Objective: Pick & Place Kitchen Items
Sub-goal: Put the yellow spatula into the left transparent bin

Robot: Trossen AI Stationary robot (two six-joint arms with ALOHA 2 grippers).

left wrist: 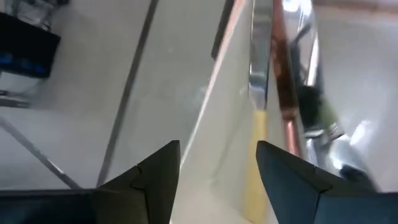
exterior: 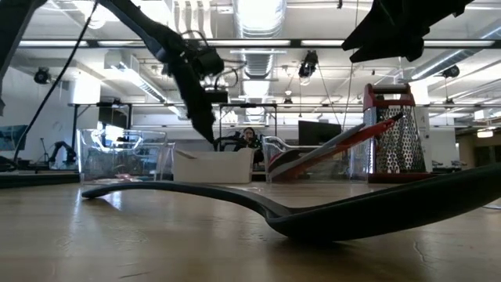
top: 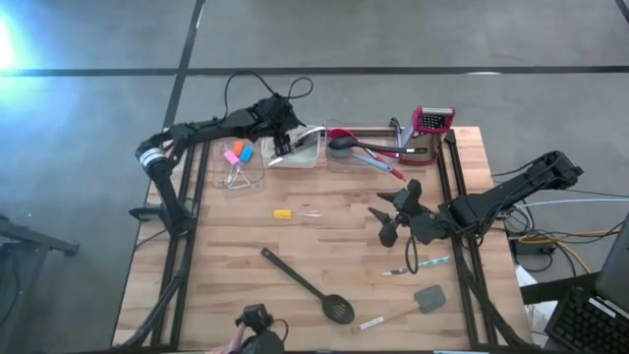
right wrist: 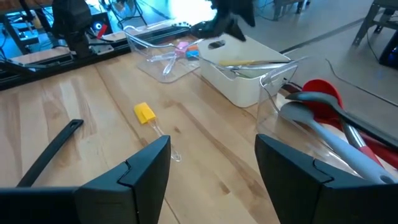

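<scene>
Utensil (right wrist: 249, 63) in white tray (top: 300, 152), below left gripper (top: 284, 144)

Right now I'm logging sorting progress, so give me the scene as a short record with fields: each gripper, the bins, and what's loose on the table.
left gripper: over the white tray, fingers apart, nothing between them
right gripper: above the table's right half, open, empty
white tray contents: a yellow-handled utensil
clear bin, middle: red spoon and grey spoon
clear bin, left: pink and blue pieces
loose on table: black slotted spoon, yellow-headed tool, grey spatula
box grater: far right corner
</scene>
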